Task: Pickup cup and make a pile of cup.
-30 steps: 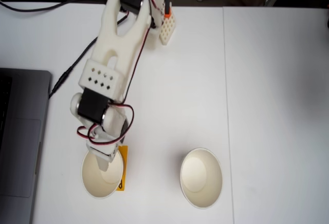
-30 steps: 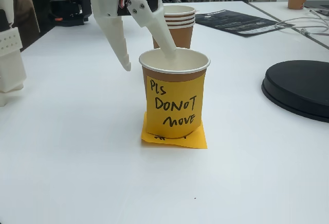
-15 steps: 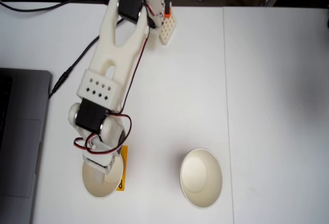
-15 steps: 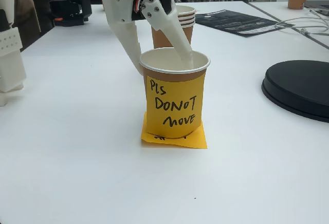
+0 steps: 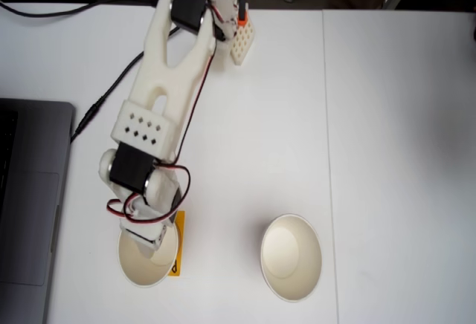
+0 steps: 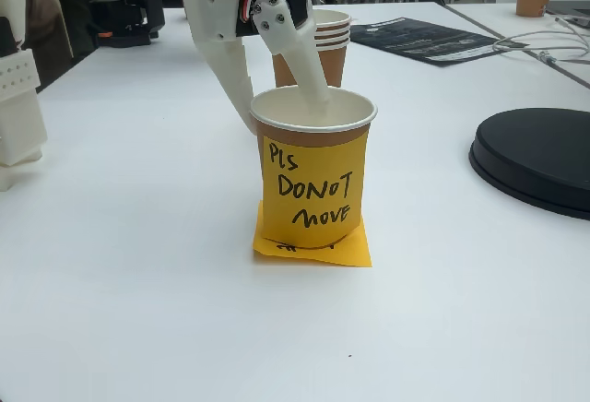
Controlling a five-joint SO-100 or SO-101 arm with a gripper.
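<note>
White table (image 5: pixel 387 116) spreads across both fixed views, with a laptop (image 5: pixel 26 198) at the left edge of the top-down one. My arm (image 5: pixel 160 86) reaches from the upper left down to the lower left. There the cup (image 6: pixel 313 176), wearing a yellow note (image 6: pixel 312 195), stands upright. My claw (image 6: pixel 281 112) pinches its rim, one finger inside, one outside. Another cup (image 5: pixel 291 257) stands apart, lower centre.

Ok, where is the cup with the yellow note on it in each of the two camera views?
Top-down fixed view: the cup sits at lower left, under the arm's tip.
Table-level fixed view: the cup stands at centre, its note reading "PLS DO NOT MOVE".
Shared landmark: the gripper, one of its jaws inside the cup's rim.
</note>
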